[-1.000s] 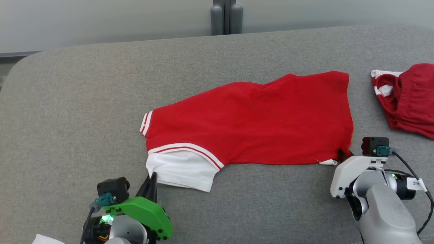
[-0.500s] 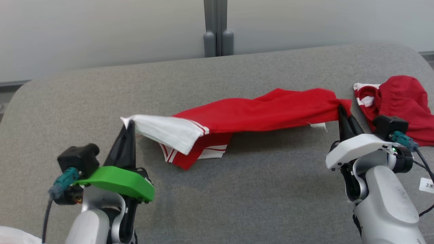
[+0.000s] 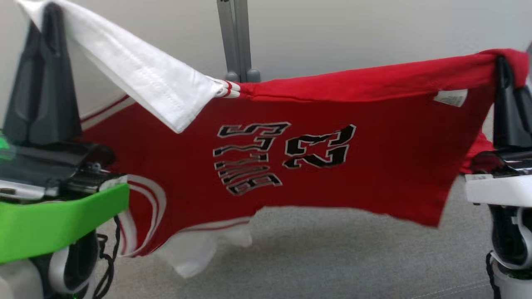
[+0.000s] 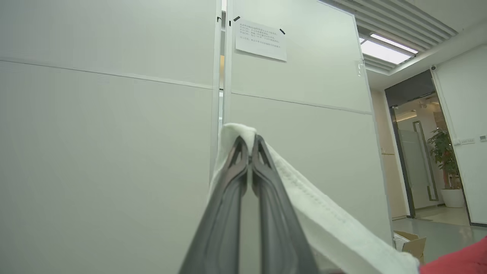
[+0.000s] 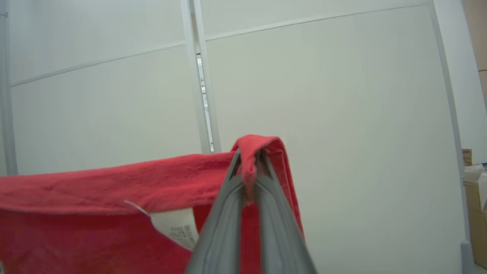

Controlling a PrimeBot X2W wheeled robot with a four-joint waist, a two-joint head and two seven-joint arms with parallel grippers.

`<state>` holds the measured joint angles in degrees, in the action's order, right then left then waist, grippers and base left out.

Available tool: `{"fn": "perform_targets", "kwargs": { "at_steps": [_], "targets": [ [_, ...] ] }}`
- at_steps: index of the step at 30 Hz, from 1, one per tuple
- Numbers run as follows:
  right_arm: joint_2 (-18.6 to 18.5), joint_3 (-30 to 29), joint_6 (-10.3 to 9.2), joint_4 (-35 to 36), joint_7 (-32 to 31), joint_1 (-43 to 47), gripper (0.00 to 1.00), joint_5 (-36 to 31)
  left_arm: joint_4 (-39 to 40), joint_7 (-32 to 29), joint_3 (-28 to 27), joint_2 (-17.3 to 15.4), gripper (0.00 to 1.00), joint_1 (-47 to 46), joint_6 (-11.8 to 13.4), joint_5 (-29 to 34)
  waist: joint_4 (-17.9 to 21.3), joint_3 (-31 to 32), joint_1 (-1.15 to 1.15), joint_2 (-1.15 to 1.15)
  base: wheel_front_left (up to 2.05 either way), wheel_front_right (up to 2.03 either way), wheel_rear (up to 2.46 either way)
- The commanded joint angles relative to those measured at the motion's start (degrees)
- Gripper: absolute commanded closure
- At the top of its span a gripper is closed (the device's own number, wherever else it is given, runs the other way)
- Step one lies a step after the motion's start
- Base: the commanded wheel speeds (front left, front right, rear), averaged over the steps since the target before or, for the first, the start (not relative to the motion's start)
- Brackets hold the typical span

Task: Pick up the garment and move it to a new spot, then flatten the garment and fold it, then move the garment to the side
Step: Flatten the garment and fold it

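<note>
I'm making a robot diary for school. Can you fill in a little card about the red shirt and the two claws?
garment: red shirt with black print
position: lifted, stretched between both claws over the grey surface
left claw: shut on the white sleeve
right claw: shut on a red corner of the shirt
label: small white tag near the right claw
</note>
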<state>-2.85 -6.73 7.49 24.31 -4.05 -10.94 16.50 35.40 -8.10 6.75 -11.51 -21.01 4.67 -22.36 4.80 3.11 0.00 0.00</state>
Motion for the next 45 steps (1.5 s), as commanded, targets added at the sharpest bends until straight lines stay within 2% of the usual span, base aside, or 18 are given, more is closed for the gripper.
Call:
{"fn": "perform_targets", "kwargs": {
  "at_steps": [1, 5, 7, 11, 14, 18, 22, 26, 30, 33, 36, 40, 45],
  "targets": [
    [-0.07, -0.52, -0.01, 3.08, -1.33, 1.32, 1.0, 0.66, 1.39, -0.9, -0.43, -0.9, 1.0, -1.79, 0.24, 0.58, 1.09, 0.46, 0.0, 0.0, 0.0, 0.0, 0.0],
    [-0.07, -1.7, -0.01, 10.53, -4.88, 2.91, 1.0, 0.34, 3.28, -3.73, -0.99, -2.54, 1.0, -4.82, 0.08, 1.03, 1.66, -0.25, 0.0, 0.0, 0.0, 0.0, 0.0],
    [-0.06, -2.36, -0.01, 11.47, -6.19, 3.51, 1.0, 1.07, 2.53, -4.83, -1.04, -2.91, 1.0, -5.67, 0.06, 0.96, 1.88, -1.01, 0.0, 0.0, 0.0, 0.0, 0.0],
    [-0.04, -1.97, 0.0, 8.43, -7.81, 2.95, 1.0, 2.87, -1.06, -5.93, -0.47, -3.49, 1.0, -6.55, -0.28, 1.24, 2.04, -3.77, 0.0, 0.0, 0.0, 0.0, 0.0],
    [-0.06, -0.07, -0.01, 3.88, -8.22, -0.83, 1.0, 3.03, -5.24, -6.18, -0.54, -4.14, 1.0, -9.22, -0.92, 0.97, 2.08, -7.79, 0.0, 0.0, 0.0, 0.0, 0.0],
    [-0.07, 4.52, -0.01, -5.55, -9.32, -12.04, 1.0, 3.22, -13.69, -6.88, -0.55, -6.39, 1.0, -18.89, -3.17, 2.02, 2.47, -14.78, 0.0, 0.0, 0.0, 0.0, 0.0],
    [-0.37, 5.34, -0.01, -17.88, -8.52, -29.96, 1.0, 0.11, -25.63, -5.77, 0.24, -6.54, 1.0, -35.19, -5.08, 3.63, 1.84, -22.44, 0.0, 0.0, 0.0, 0.0, 0.0],
    [-0.34, 4.16, -0.01, -32.77, -5.3, -48.49, 1.0, -5.52, -39.35, 0.31, 1.12, -5.54, 1.0, -51.65, -5.61, 6.76, 0.44, -28.44, 0.0, 0.0, 0.0, 0.0, 0.0],
    [-0.18, 1.3, -0.01, -45.2, -0.18, -61.59, 1.0, -12.43, -49.14, 7.81, 2.31, -4.14, 1.0, -61.07, -6.48, 8.35, -2.09, -32.45, 0.0, 0.0, 0.0, 0.0, 0.0],
    [-0.09, -1.05, -0.01, -52.59, 3.45, -67.3, 1.0, -16.65, -54.36, 12.16, 1.86, -2.25, 1.0, -63.07, -5.97, 7.37, -4.36, -36.03, 0.0, 0.0, 0.0, 0.0, 0.0],
    [-0.05, -1.98, -0.01, -60.02, 7.69, -68.64, 1.0, -19.1, -58.89, 16.12, 1.51, -0.38, 1.0, -60.28, -6.5, 5.69, -6.14, -39.13, 0.0, 0.0, 0.0, 0.0, 0.0],
    [-0.15, -1.29, -0.01, -68.71, 13.97, -65.45, 1.0, -21.22, -62.52, 20.37, 0.93, 1.4, 1.0, -54.44, -7.56, 3.15, -7.34, -40.7, 0.0, 0.0, 0.0, 0.0, 0.0],
    [-0.1, -1.06, -0.02, -76.68, 18.08, -61.73, 1.0, -18.59, -61.79, 22.59, 0.75, 3.08, 1.0, -45.34, -9.38, 0.94, -7.84, -40.59, 0.0, 0.0, 0.0, 0.0, 0.0]
  ]
}}
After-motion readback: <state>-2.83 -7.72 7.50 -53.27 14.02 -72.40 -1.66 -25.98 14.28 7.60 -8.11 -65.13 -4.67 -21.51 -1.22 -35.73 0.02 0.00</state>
